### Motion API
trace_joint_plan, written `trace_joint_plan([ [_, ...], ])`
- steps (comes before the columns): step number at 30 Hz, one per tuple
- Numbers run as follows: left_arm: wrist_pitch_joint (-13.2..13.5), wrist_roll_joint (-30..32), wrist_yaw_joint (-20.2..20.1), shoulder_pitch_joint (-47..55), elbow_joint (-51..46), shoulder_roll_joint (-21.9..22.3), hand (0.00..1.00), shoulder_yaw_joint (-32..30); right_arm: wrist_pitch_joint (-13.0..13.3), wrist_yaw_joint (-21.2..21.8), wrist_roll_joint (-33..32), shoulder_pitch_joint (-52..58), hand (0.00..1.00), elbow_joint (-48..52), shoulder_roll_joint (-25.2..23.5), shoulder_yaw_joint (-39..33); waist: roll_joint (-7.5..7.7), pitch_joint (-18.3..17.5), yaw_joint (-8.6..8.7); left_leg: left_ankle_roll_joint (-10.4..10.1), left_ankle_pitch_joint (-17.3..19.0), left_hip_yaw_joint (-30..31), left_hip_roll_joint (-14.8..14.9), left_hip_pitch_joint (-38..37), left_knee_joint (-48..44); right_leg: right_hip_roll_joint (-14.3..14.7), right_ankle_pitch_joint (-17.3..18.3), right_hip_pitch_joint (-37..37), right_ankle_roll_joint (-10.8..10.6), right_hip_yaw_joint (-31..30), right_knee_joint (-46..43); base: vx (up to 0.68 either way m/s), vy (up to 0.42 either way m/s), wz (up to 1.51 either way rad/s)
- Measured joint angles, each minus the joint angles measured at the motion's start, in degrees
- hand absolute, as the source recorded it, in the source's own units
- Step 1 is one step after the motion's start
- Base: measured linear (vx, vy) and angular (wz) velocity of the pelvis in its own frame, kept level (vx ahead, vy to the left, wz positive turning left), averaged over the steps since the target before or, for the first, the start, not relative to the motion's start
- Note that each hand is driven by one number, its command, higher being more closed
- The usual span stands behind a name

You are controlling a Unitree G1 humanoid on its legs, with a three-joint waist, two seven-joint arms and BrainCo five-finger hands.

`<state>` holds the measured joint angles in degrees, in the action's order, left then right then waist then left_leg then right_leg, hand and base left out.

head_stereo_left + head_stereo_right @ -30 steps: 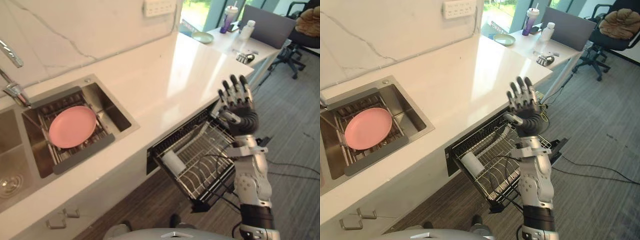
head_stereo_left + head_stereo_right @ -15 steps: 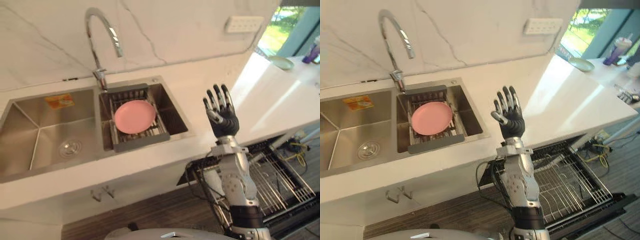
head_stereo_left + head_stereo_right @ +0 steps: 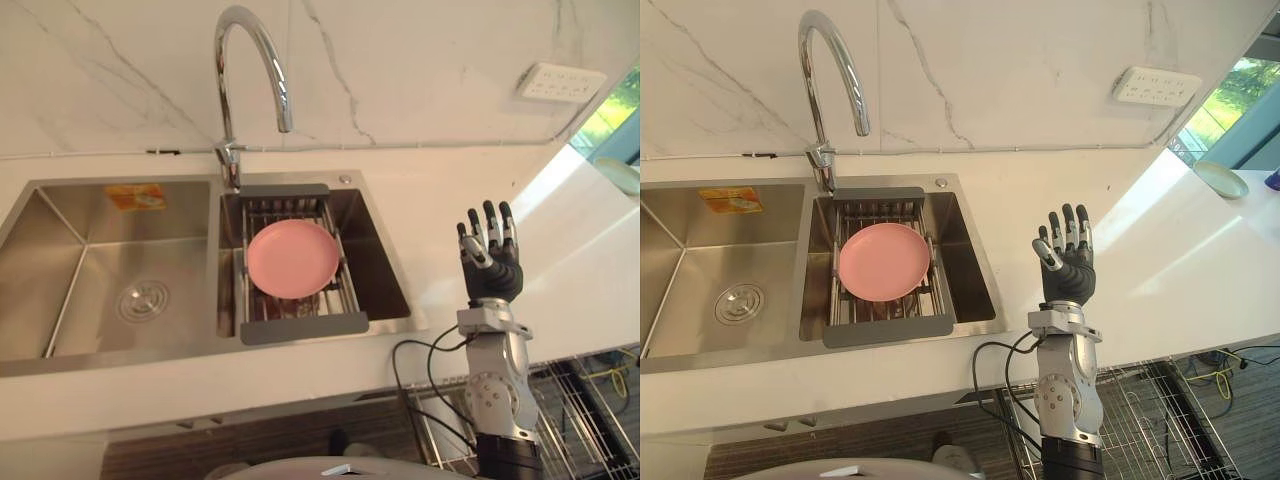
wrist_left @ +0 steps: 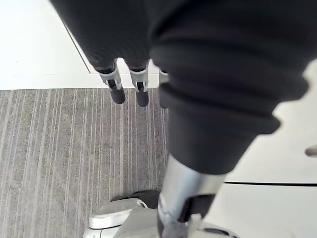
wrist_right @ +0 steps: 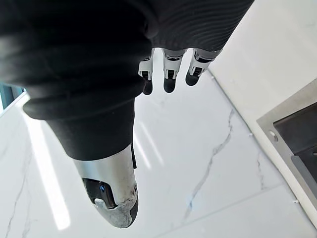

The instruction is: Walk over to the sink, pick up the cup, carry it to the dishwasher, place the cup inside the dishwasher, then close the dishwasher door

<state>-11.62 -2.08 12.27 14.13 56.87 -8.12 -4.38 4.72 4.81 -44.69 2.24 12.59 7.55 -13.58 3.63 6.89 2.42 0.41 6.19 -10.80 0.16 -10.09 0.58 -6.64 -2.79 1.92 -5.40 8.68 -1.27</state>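
My right hand (image 3: 1068, 266) is raised upright over the white countertop (image 3: 1170, 270), to the right of the sink, with its fingers (image 5: 169, 75) straight and nothing in it. My left hand (image 4: 130, 85) hangs low over the grey floor, fingers straight and empty. The steel double sink (image 3: 90, 270) lies ahead; its right basin holds a grey drainer rack (image 3: 303, 328) with a pink plate (image 3: 293, 258) on it. Part of the pulled-out wire rack of the dishwasher (image 3: 1145, 420) shows below the counter edge at the lower right.
A tall curved tap (image 3: 243, 70) rises behind the sink against the marble wall. A white socket strip (image 3: 1152, 86) is on the wall at the right. A pale dish (image 3: 1220, 179) lies far right on a white table beyond the counter.
The camera has swung left, from the dishwasher rack to the sink. The rack, which held a white cup a second ago, now shows only at the lower right edge of the view. My right hand stays raised and open.
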Motion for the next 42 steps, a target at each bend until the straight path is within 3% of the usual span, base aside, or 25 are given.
trace_joint_plan([
  [6,-0.22,0.09,-0.04,-0.04,-0.01,-0.03,0.00,0.01,0.00,-0.01,0.00,-0.01,0.00,0.00,0.01,0.05,-0.01,-0.02,-0.33,0.00,0.00,0.32,0.00,0.10,-0.11,-0.04,0.00,0.05,0.00,0.14,0.00,0.00,0.000,0.01],
  [10,-2.75,2.81,-0.49,-1.39,-0.10,-0.31,0.00,0.40,-0.09,-0.23,-0.02,-1.52,0.00,-0.17,2.07,2.71,-0.03,-0.22,-0.87,-0.15,0.09,1.70,0.11,1.38,-1.59,-0.17,-0.29,0.43,-0.03,1.62,0.75,-0.02,-0.011,0.18],
  [12,-3.93,4.47,-0.44,-2.37,-0.17,-0.30,0.00,1.04,-1.56,-0.17,0.41,-4.37,0.00,-0.69,3.07,5.26,-0.13,-0.26,-1.11,-0.31,0.19,2.67,0.33,2.07,-2.71,-0.01,-1.12,1.31,0.13,2.85,2.33,-0.04,-0.032,0.20],
  [18,-10.20,11.70,-2.79,-2.20,-2.05,0.11,0.00,4.40,-6.14,3.57,18.26,-9.70,0.00,-9.08,6.98,12.76,-1.50,-0.69,-3.27,-0.98,0.46,4.12,1.08,3.35,-4.85,0.85,-3.18,3.12,0.72,4.33,5.91,-0.07,-0.047,0.14],
  [19,-10.25,11.73,-2.83,-2.19,-2.06,0.12,0.00,4.49,-6.19,3.63,18.44,-9.74,0.00,-9.08,7.03,12.86,-1.54,-0.71,-3.27,-1.01,0.44,4.12,1.10,3.35,-4.85,0.86,-3.19,3.11,0.73,4.31,5.91,-0.08,-0.037,-0.09],
  [21,-10.85,12.48,-2.97,-2.04,-2.00,0.20,0.00,4.55,-7.48,5.97,26.24,-9.81,0.00,-9.09,9.49,14.75,-1.71,-0.79,-3.27,-1.38,0.28,3.48,1.58,3.30,-4.70,1.34,-3.47,2.75,1.11,3.73,5.98,-0.08,-0.034,-0.13],
  [24,-10.86,13.63,-3.14,-2.34,-1.98,0.15,0.00,4.57,-7.40,9.54,35.81,-11.28,0.00,-9.14,12.81,18.04,-1.78,-0.79,-2.69,-1.53,0.07,2.64,1.75,3.85,-4.40,1.65,-4.07,1.62,1.49,2.78,6.30,-0.10,-0.024,-0.23],
  [28,-10.86,13.70,-3.38,-4.05,-1.74,-0.02,0.00,4.67,-7.27,12.76,42.90,-13.89,0.00,-9.38,15.53,21.78,-1.77,-0.79,-2.39,-1.67,-0.48,2.09,1.91,3.95,-3.54,1.90,-4.36,0.94,1.75,2.31,6.33,-0.07,-0.017,-0.08],
  [34,-10.87,13.71,-4.44,-4.68,-1.59,-0.41,0.00,4.78,-4.80,15.22,56.92,-17.34,0.00,-11.49,17.84,27.47,-1.60,-0.74,-2.90,-1.84,-1.84,2.05,2.14,3.91,-2.29,2.14,-4.78,0.24,2.00,2.61,6.35,-0.01,-0.005,0.02],
  [36,-10.87,13.71,-4.82,-4.95,-1.59,-0.55,0.00,4.76,-4.40,15.20,58.90,-17.36,0.00,-11.49,17.93,28.00,-1.54,-0.70,-2.95,-1.84,-1.97,2.18,2.12,3.92,-2.10,2.14,-4.80,0.22,2.00,2.72,6.35,-0.02,0.002,0.05],
  [42,-10.67,17.58,-6.18,-5.05,-1.29,-0.89,0.00,5.06,-0.12,12.06,72.44,-19.70,0.00,-14.08,17.97,30.54,-0.98,-0.39,-2.95,-1.78,-2.48,2.40,1.84,3.61,-1.41,1.99,-5.04,0.26,1.99,2.74,6.36,-0.03,0.008,0.00],
])
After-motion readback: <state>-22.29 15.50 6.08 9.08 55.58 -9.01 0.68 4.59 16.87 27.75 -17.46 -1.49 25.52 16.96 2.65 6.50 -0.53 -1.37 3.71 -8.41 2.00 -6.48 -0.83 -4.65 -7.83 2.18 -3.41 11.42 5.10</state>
